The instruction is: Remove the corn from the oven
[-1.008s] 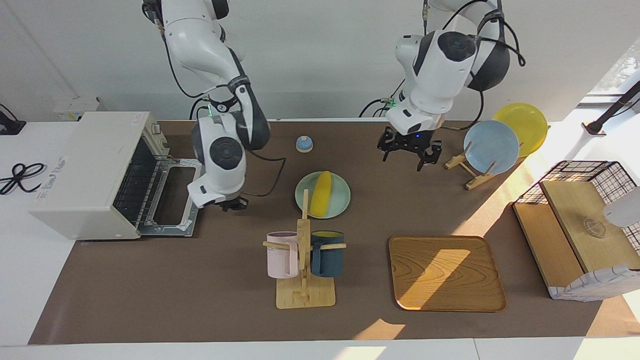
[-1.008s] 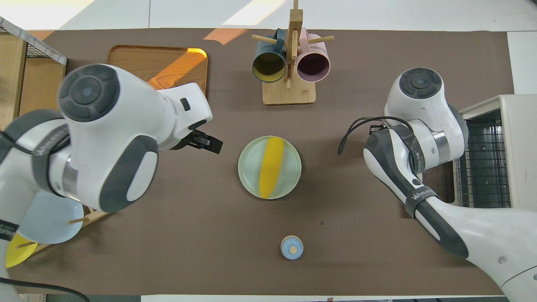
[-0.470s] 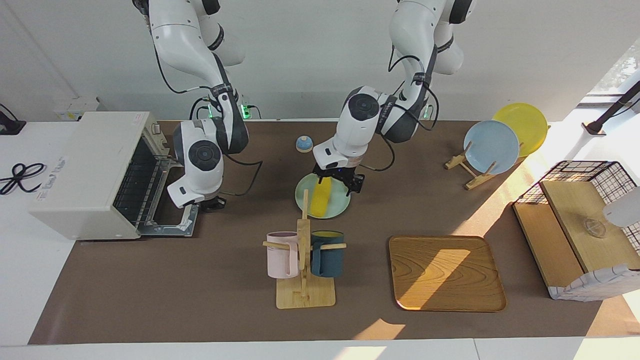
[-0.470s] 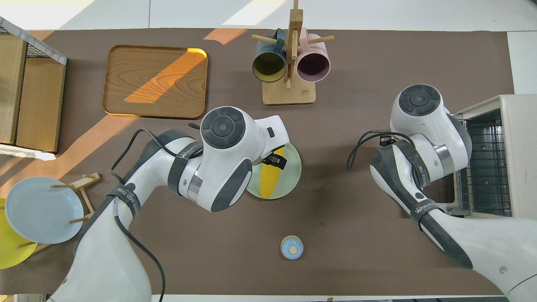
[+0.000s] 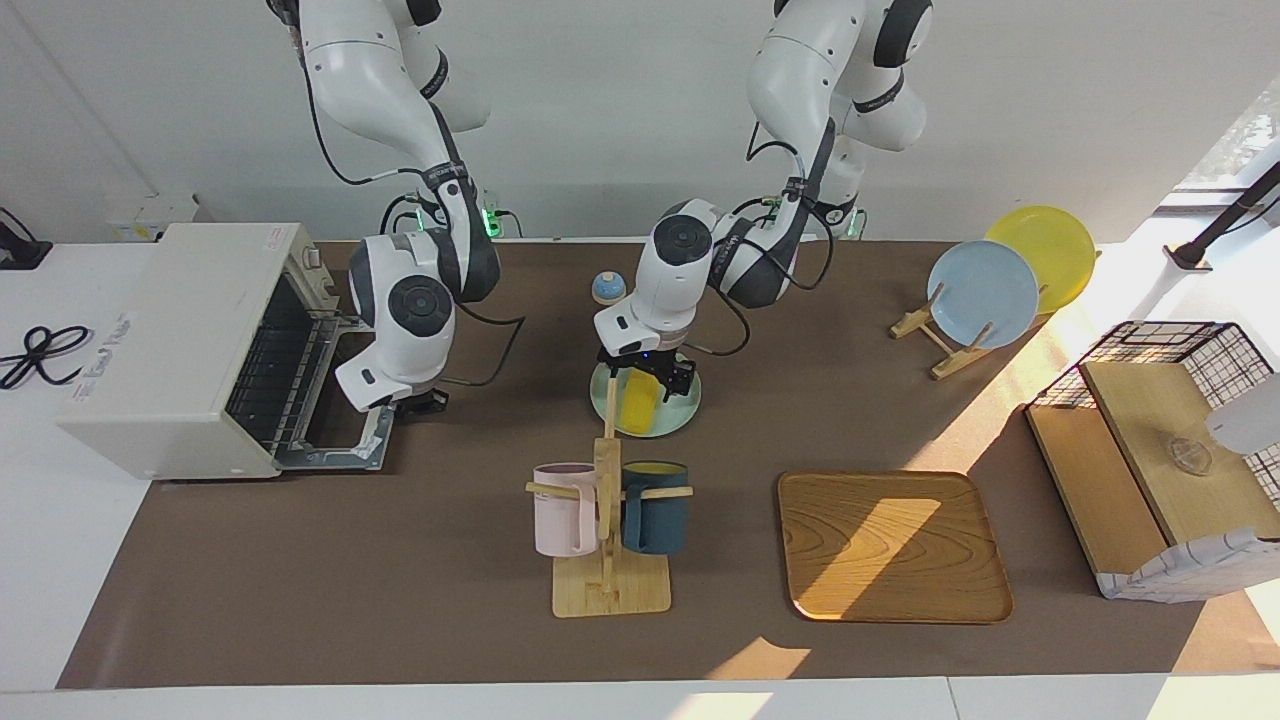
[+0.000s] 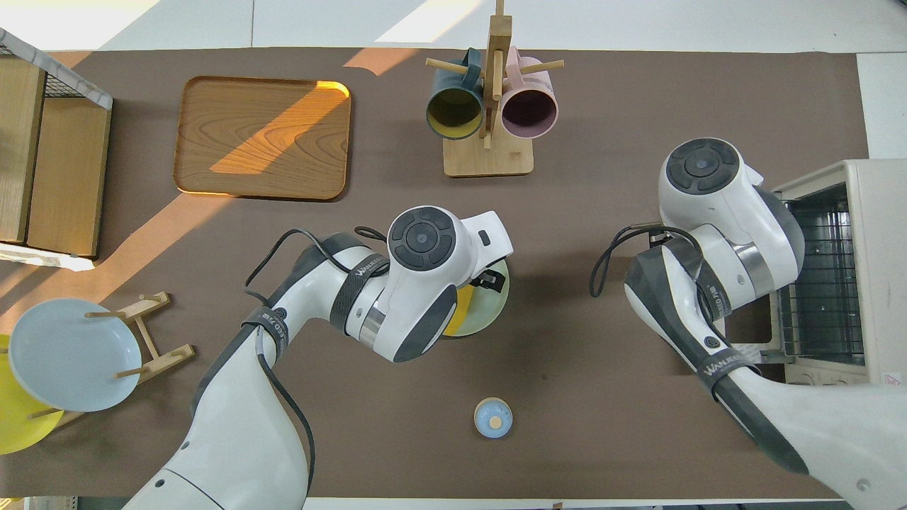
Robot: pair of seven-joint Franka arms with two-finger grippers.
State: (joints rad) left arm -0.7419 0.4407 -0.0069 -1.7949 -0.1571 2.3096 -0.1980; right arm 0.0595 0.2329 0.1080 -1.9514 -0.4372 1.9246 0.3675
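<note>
The yellow corn (image 5: 637,406) lies on a pale green plate (image 5: 672,422) in the middle of the table, outside the oven. My left gripper (image 5: 647,381) is down over the corn, open, with a finger on each side of it. In the overhead view the left hand covers most of the corn (image 6: 460,313) and the plate (image 6: 490,312). The white oven (image 5: 180,340) stands at the right arm's end with its door (image 5: 345,442) folded down and its rack bare. My right gripper (image 5: 424,403) hangs beside the open door's edge.
A wooden mug rack (image 5: 605,520) with a pink and a dark blue mug stands farther from the robots than the plate. Also there: a wooden tray (image 5: 893,545), a small blue bell (image 5: 608,288), a plate stand (image 5: 985,290) and a wire-and-wood basket (image 5: 1160,450).
My left arm has swung from beside the plate stand to the green plate and come down over the corn. My right gripper has moved a little toward the oven door.
</note>
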